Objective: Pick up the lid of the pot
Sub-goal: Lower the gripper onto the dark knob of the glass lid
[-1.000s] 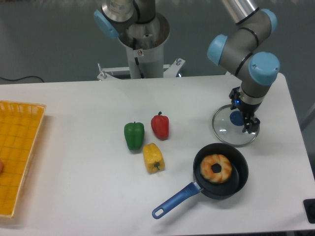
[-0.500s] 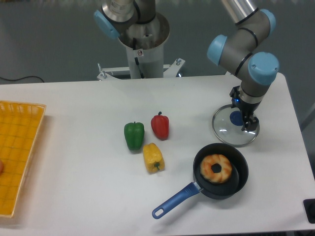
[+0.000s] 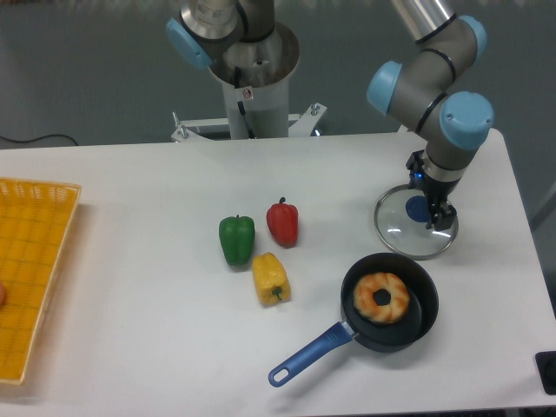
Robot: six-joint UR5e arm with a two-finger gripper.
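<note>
The gripper (image 3: 430, 198) is low over the pot lid at the right of the camera view, at the lid's blue knob. The pot lid (image 3: 401, 239) is round and transparent with a grey rim, and lies flat on the table. Its blue knob (image 3: 418, 208) is partly covered by the gripper, so whether the fingers touch it or how far apart they stand is not clear.
Just in front of the lid is a black pan (image 3: 417, 334) with a blue handle (image 3: 310, 354), holding a doughnut (image 3: 373, 308). Red (image 3: 282, 222), green (image 3: 236, 241) and yellow (image 3: 270, 280) peppers lie left of them. A yellow crate (image 3: 35, 278) stands far left.
The gripper has shifted only very slightly at the knob. The lid, pan and peppers have stayed where they were.
</note>
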